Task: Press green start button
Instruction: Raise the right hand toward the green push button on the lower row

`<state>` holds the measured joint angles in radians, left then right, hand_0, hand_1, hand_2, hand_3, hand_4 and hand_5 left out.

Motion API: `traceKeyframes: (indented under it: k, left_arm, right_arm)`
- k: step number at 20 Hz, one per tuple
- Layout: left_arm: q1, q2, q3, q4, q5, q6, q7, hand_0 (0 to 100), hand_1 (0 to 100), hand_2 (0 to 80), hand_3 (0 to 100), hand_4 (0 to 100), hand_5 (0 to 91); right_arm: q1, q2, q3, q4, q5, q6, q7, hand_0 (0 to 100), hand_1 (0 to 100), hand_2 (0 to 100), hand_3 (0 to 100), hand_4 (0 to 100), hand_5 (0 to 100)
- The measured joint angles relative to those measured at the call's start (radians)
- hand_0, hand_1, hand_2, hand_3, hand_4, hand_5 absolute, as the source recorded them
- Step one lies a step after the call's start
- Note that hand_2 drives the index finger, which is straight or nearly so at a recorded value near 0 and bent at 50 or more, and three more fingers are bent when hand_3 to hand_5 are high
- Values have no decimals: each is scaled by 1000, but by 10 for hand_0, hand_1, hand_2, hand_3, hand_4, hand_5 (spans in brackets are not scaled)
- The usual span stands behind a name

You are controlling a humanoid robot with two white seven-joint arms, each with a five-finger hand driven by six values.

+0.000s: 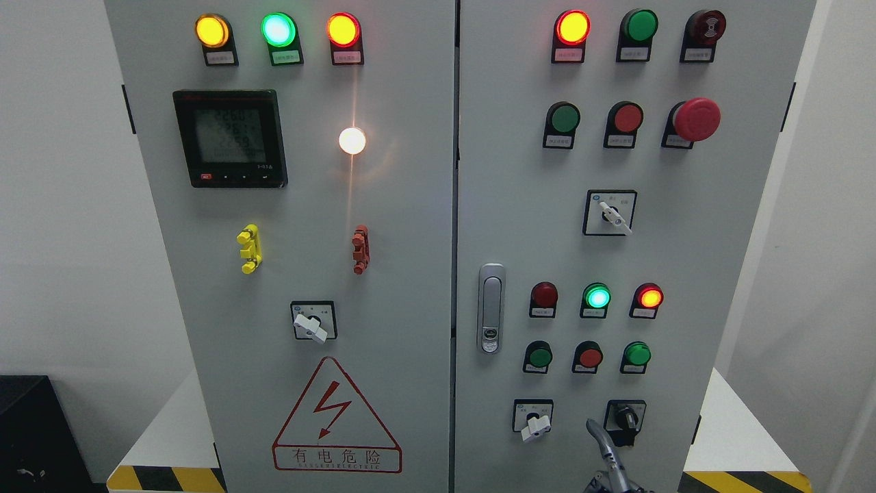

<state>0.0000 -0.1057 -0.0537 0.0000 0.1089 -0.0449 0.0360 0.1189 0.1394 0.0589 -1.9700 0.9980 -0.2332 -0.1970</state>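
Near the cabinet (616,260) door's bottom edge, 1 hand (609,462) extends a finger (597,433), holding nothing, below the green buttons (539,357).

Grey two-door control cabinet (410,226), head-on; one robot hand at bottom edge.
Hand (609,462), arm side unclear, one finger (597,433) raised beside black selector switch (625,415), below the green push buttons (637,354); upper green button (565,118) well apart.

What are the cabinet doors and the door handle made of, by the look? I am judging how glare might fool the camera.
The cabinet doors look like sheet metal painted matt pale grey: flat, even, with only a soft streak of reflected lamp light. The door handle looks like bright, chrome-like metal or plated plastic, going by its shiny silver highlights; which one cannot be told.
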Motion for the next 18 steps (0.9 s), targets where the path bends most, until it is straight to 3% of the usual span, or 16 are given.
traceKeyframes:
  k: [7,18]
  left_arm:
    - [0,0,0,0,0,0,0,120,556,0,0,0,0]
    - [0,0,0,0,0,0,0,120,556,0,0,0,0]
  right_arm:
    - [-59,-1,-27,13,162,0,-29,151,324,0,955,905,1000]
    - [-148,0,-43,91,268,12,-32,164,321,0,959,910,1000]
